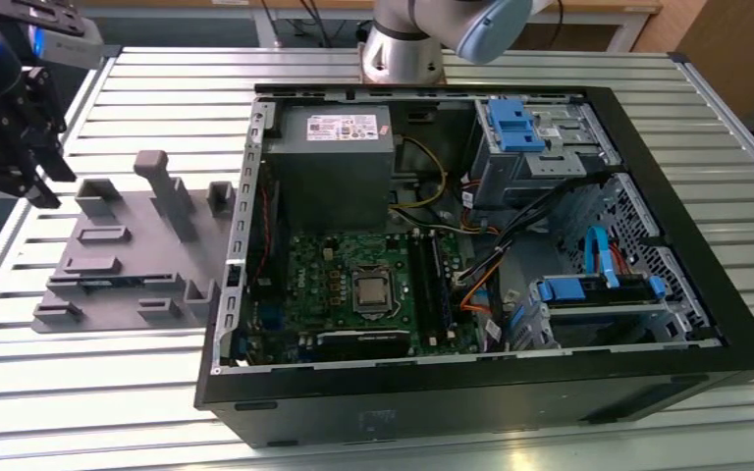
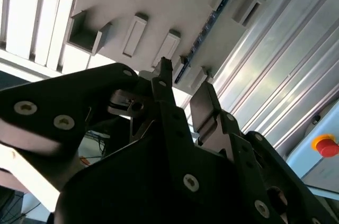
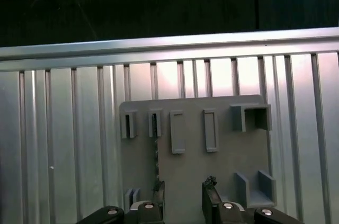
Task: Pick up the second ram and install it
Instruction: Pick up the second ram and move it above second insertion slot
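Dark second ram (image 3: pixel 157 155), barely visible edge-on

Place: a robotics lab or test workshop.
Work surface: a table (image 1: pixel 691 118) of ribbed aluminium slats.
Robot: an arm's grey base (image 1: pixel 401 54) stood at the table's far edge; its black gripper (image 3: pixel 184 196) hung over the tray, fingers apart.
Workpiece: a desktop computer case (image 1: pixel 482 402) lay on its side, panel off, its motherboard (image 1: pixel 350 285) exposed.
Fixture: a grey plastic tray (image 1: pixel 115 265) with upright blocks sat beside the case, on the exterior view's left.
Safety: a red stop button (image 2: pixel 325 145) showed in the second wrist view.
Surroundings: wooden furniture (image 1: pixel 730 39) stood beyond the table.
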Robot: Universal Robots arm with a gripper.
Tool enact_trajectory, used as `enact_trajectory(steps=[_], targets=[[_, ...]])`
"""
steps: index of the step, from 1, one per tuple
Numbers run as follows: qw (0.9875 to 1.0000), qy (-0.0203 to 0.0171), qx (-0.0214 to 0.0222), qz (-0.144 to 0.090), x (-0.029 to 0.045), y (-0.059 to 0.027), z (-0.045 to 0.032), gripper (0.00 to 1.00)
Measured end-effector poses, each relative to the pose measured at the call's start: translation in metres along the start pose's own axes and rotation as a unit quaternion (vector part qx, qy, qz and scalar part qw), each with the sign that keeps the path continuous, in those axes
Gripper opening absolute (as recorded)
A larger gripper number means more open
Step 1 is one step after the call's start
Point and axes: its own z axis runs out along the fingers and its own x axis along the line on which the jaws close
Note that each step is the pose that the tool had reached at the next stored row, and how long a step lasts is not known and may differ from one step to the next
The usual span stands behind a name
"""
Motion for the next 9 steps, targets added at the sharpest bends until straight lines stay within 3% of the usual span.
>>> enact_trajectory(steps=[9], targets=[[1.0000, 0.0003, -0.0002, -0.010, 0.0005, 0.0009, 0.0163, 0.41]])
